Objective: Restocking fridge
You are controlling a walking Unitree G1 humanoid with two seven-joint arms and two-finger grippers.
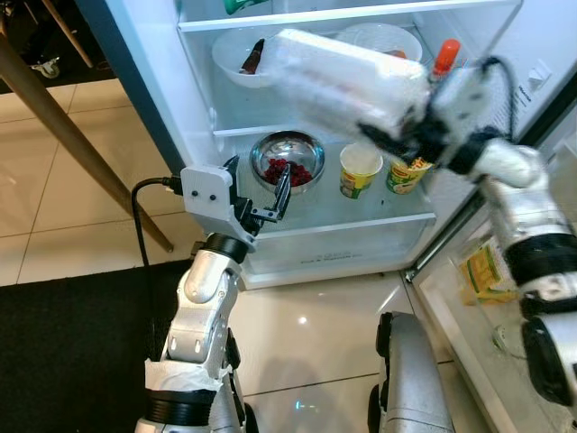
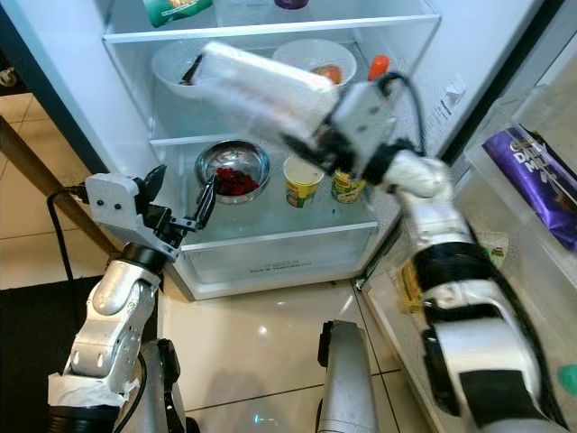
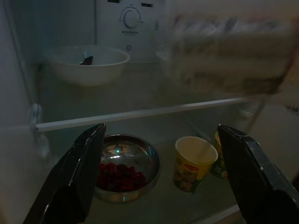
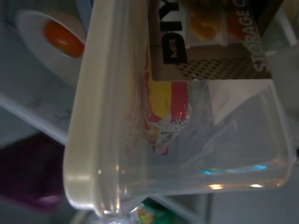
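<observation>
Two grippers face the fridge shelf [image 1: 343,216]: right gripper [image 1: 397,144] clamped on a clear storage container [image 1: 347,81] above it; left gripper [image 1: 257,194] spread wide before the steel bowl [image 1: 287,161].

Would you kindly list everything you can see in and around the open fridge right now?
Storage container: one, clear plastic, held before the middle shelf.
Bowls: two, white, middle shelf.
Steel bowl: one, silver with red contents, lower shelf.
Cups: two, yellow-green, lower shelf right of the steel bowl.
Bottle: one, orange cap, middle shelf right.
Purple packet: one, door rack.
Cable: one, black, beside the left arm.
Left gripper: open, before the lower shelf.
Right gripper: shut on the storage container.
</observation>
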